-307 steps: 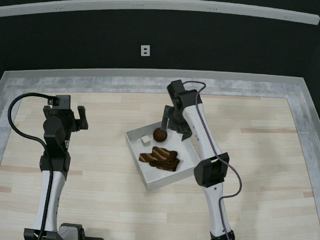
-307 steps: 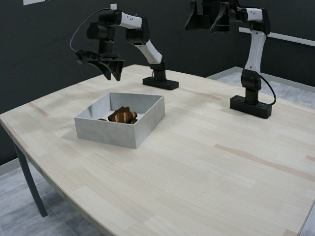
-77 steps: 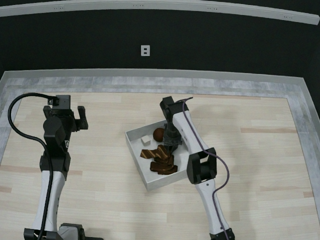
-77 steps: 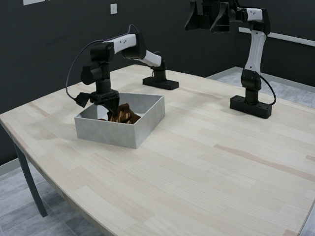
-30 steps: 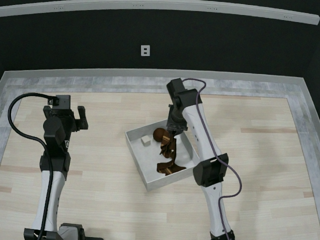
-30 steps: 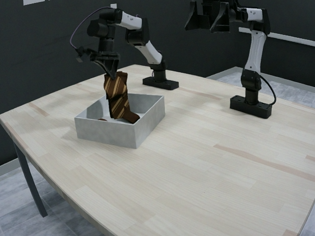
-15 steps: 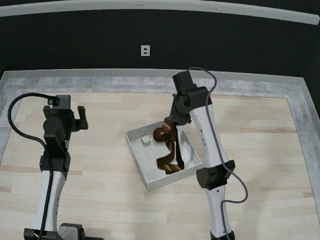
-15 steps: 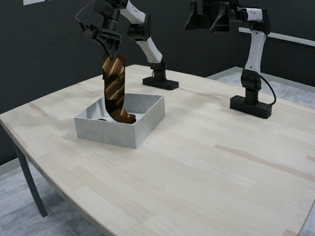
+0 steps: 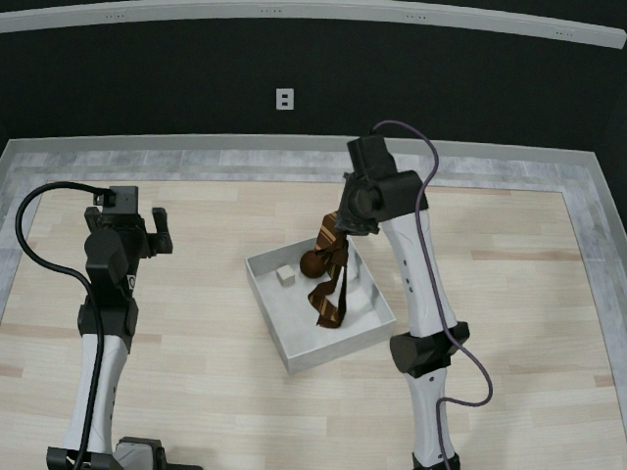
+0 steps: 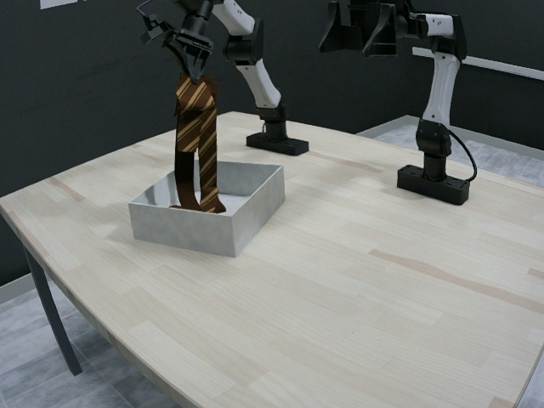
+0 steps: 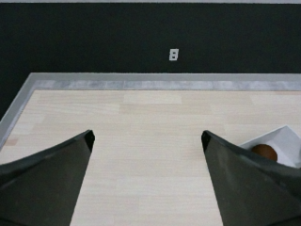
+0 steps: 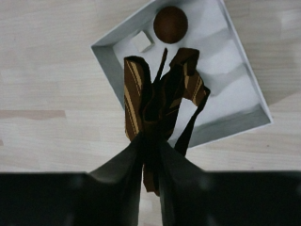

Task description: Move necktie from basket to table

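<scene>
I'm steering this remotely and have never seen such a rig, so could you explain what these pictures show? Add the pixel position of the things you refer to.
Two robot arms work at a wooden table. The top picture looks down on it, the exterior one looks across from outside, and each wrist picture comes from that arm's own camera.

A grey basket (image 9: 338, 356) (image 10: 179, 228) stands on the table, with a brown ball (image 9: 312, 264) (image 11: 264, 152) (image 12: 170, 24) and a white cube (image 9: 285, 275) (image 12: 141, 41) inside.

The right gripper (image 10: 195, 79) (image 12: 150, 134) pinches a striped necktie (image 9: 327, 232) (image 10: 189, 132) (image 12: 134, 89), whose lower part hangs into the basket. The left gripper (image 11: 148, 133) is open.

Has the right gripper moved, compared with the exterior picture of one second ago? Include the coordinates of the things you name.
Yes. The right gripper (image 9: 340, 227) (image 10: 195, 81) (image 12: 150, 134) is now higher above the rim of the basket (image 9: 340, 354) (image 10: 180, 228) (image 12: 245, 56), with the necktie (image 9: 331, 235) (image 10: 195, 94) (image 12: 134, 94) hanging from it.
</scene>
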Available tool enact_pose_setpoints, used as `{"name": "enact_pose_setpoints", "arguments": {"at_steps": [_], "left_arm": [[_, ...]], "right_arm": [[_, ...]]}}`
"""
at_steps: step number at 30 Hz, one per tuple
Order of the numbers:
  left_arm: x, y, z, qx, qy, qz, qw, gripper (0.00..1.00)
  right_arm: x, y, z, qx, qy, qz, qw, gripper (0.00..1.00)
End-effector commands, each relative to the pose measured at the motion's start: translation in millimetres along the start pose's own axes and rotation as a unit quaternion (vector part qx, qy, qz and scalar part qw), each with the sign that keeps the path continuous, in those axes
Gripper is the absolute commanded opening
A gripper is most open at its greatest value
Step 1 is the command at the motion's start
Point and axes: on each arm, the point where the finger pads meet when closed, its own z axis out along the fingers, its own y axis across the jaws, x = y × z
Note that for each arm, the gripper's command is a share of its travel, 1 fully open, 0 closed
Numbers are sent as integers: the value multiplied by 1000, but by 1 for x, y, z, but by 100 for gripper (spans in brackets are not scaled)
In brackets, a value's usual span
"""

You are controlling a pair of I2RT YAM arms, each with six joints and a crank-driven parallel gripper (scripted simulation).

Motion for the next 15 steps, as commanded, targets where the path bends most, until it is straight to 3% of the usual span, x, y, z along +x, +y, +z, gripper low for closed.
{"name": "enact_pose_setpoints", "arguments": {"at_steps": [1, 15], "left_arm": [[0, 0, 0, 0, 0, 0, 1000, 100], [0, 0, 0, 0, 0, 0, 1000, 100]], "right_arm": [[-14, 8, -23, 85, 139, -13, 987, 5], [-11, -12, -32, 88, 141, -8, 986, 5]]}}
